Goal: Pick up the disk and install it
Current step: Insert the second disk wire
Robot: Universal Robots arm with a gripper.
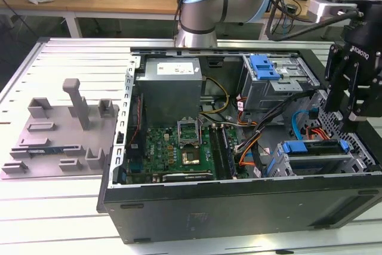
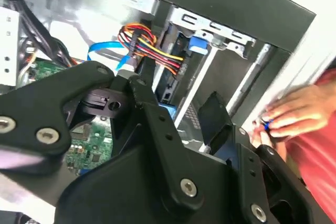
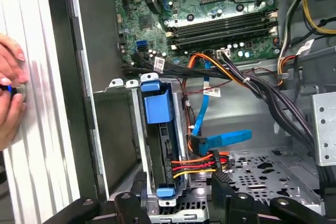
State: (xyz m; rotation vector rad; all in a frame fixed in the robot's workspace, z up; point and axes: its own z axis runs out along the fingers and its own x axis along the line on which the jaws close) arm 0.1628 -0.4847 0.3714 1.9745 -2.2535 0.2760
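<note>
**Ana:** First wrist view puts the claw [image 3: 178,203] nearest, its dark fingers spread apart with nothing between them, right over the drive cage; what sits under it?

**Ben:** The disk [image 3: 160,145], already seated on edge in the cage [image 3: 137,129]; blue rail pieces show at both ends of it, and red, orange and yellow power wires [image 3: 191,163] run into its side; a blue data cable [image 3: 220,140] lies just beside.

**Ana:** And past that?

**Ben:** The green motherboard [image 3: 220,3] with its memory slots, a bundle of black cables crossing in front of it; on the pale slatted desk [image 3: 42,129] outside the case, a person's hand [image 3: 10,93] holds something small and blue.

**Ana:** Does the exterior view agree?

**Ben:** Yes; the claw [image 1: 352,97] hangs open above the case's near corner on the exterior view's right, just above the disk [image 1: 315,153] in its bay; the open computer case [image 1: 239,207] lies on its side on the desk; further back stand the grey power supply [image 1: 170,85] and a second bay with a blue latch [image 1: 264,67]; a grey fixture [image 1: 65,129] rests on the desk well apart, towards the exterior view's left.
</note>
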